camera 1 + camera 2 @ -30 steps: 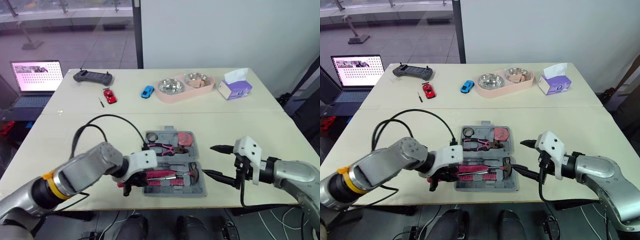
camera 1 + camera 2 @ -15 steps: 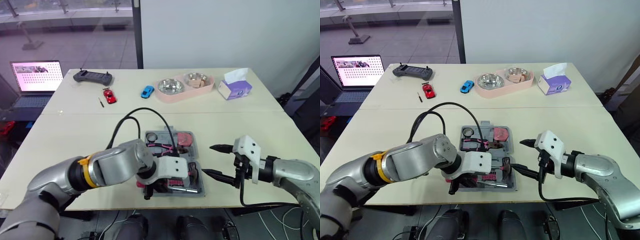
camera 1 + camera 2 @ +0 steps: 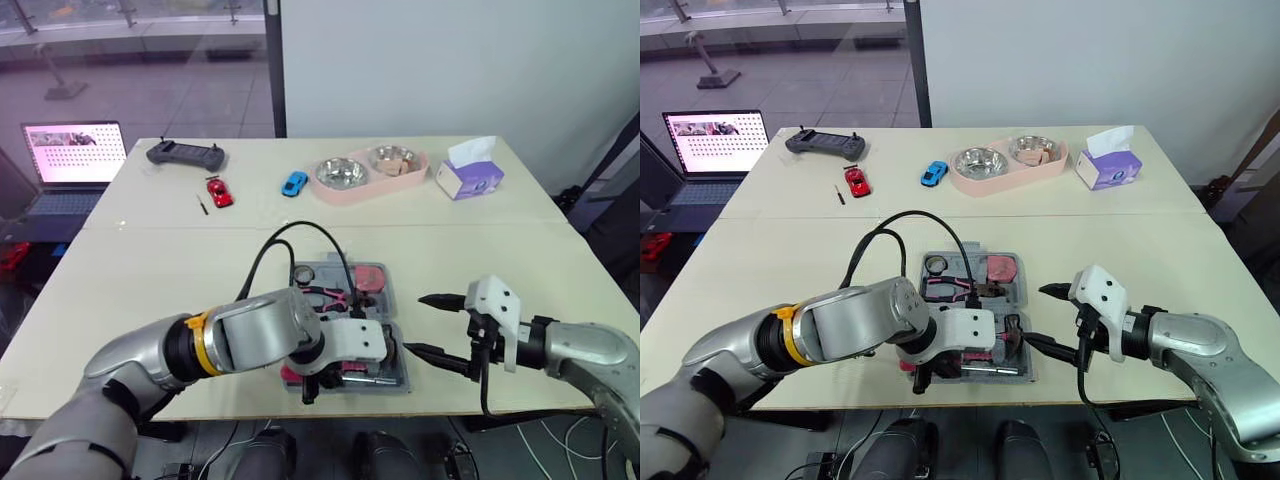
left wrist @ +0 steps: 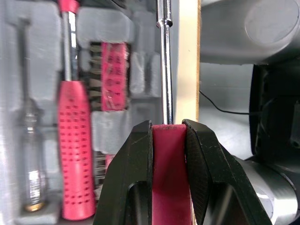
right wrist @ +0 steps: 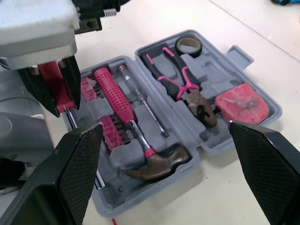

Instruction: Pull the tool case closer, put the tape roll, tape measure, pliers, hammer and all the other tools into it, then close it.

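Between the fingers of the left tool (image 4: 167, 129), clamped tight, is the pink handle of a screwdriver (image 4: 168, 159); its shaft runs along one edge of the open tool case (image 5: 220, 82) on the counter (image 3: 200, 270). Beyond this tool, the hammer (image 5: 154, 161), pliers (image 5: 185, 91), tape roll (image 5: 190, 45) and tape measure (image 5: 241, 103) lie inside the case. The right tool (image 3: 413, 323) hangs beside the case, fingers wide apart.
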You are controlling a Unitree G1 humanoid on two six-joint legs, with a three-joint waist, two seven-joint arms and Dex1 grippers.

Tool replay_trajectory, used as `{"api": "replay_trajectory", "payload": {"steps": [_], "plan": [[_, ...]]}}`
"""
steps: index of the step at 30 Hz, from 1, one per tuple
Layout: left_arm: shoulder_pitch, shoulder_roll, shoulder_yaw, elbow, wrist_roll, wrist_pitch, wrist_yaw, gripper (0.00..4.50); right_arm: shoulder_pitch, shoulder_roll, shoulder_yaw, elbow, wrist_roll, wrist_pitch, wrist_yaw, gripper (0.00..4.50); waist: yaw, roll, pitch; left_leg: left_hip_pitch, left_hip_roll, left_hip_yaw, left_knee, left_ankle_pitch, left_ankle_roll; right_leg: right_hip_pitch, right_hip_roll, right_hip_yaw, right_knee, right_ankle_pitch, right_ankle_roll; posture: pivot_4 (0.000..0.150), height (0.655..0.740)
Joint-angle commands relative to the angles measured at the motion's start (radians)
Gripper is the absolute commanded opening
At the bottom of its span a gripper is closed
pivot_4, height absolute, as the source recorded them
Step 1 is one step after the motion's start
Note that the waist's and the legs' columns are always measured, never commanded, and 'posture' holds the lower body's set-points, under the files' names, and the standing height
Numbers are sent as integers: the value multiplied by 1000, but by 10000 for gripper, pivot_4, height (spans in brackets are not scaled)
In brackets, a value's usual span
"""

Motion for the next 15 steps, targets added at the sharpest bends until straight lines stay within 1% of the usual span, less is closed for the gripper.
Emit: {"api": "replay_trajectory", "payload": {"steps": [1,9,15], "plan": [[-7,-15,-12,-3,-7,-17,21,5022,-11,-13,-40,5,16,-30,34,45000,0,0,0,0,0,0,0,0,0,0,0,0,0,0,0,1500,7400],[6,-33,-34,19,-11,-25,62,5022,-9,-77,-56,124,-17,-117,173,45000,0,0,0,1,0,0,0,0,0,1,0,0,0,0,0,1500,7400],[13,-35,-44,49,-4,-44,83,5022,-20,-86,-55,160,-27,-139,193,45000,0,0,0,2,0,0,0,0,0,1,0,0,1,0,0,1500,7400]]}}
